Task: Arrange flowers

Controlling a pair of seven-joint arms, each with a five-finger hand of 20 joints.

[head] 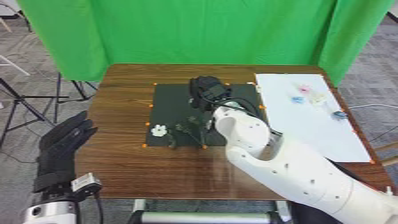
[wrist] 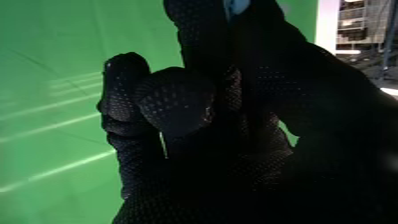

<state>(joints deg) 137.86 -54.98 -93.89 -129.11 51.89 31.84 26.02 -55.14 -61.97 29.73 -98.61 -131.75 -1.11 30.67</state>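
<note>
Black fabric covers your left hand (head: 67, 135), waiting at about nine o'clock from the dark mat (head: 178, 92), by the table's edge; its fingers are loosely extended with nothing in them, presumably parked there so the other arm has room to work. Moving right, you have the white flower (head: 159, 130) lying at the mat's eight o'clock, beside green sprigs (head: 194, 131) nearer six; the dark ground probably serves to make pale petals stand out and to mark where the arrangement goes. Your right hand (head: 210, 90) is at the mat's twelve o'clock, its lower fingers curled in while thumb and forefinger close on a pale blue piece (wrist: 236, 6), likely a bloom; a fingertip pinch like that would suit something so light, though too much squeeze could crush it. Over at three o'clock, the white sheet (head: 324, 135) seems to be your supply area: a pink flower (head: 304, 89) near its twelve, a light blue flower (head: 298, 100) at eleven, and a darker blue flower (head: 339, 115) at three, spaced perhaps so you can pick each singly.
</note>
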